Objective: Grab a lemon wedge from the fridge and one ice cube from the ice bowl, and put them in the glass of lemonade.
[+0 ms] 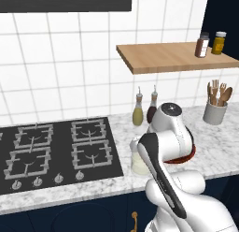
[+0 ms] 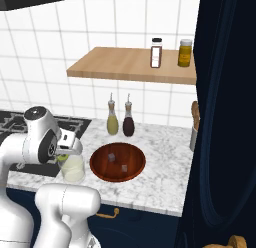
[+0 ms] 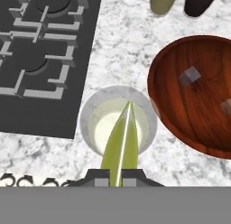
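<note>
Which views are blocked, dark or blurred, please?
Left base view: the arm hides most of the ice bowl. Right base view: a dark navy panel covers the right side. Hand view: the lemon wedge is close but sharp; no glare.

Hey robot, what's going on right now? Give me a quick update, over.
Gripper shut on lemon wedge, right above glass of lemonade. Two ice cubes waiting in ice bowl. Nothing in the way.
</note>
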Robot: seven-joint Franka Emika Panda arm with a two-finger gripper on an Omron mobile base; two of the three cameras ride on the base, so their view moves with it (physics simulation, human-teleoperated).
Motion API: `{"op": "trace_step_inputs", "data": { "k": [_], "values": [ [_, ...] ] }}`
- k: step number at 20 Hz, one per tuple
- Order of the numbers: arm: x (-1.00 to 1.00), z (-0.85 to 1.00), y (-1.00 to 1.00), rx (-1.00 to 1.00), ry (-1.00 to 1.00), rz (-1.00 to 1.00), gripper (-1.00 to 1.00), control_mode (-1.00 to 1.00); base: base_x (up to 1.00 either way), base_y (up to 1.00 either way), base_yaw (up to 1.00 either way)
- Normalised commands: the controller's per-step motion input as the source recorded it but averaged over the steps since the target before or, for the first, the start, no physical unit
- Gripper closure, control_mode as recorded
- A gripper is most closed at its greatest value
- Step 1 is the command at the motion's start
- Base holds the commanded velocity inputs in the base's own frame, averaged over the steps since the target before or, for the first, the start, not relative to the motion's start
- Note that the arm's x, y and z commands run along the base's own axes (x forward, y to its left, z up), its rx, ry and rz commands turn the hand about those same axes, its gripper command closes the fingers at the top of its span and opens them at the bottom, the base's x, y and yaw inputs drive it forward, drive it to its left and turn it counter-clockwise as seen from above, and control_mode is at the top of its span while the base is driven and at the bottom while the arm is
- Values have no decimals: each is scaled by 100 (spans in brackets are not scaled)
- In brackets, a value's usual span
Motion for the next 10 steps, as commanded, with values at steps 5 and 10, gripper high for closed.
{"op": "trace_step_inputs", "data": {
  "k": [5,10],
  "values": [
    [7,-42,4,0,-10,0,100,-100,0,0,0],
    [22,-31,0,0,-9,0,100,-100,0,0,0]
  ]
}}
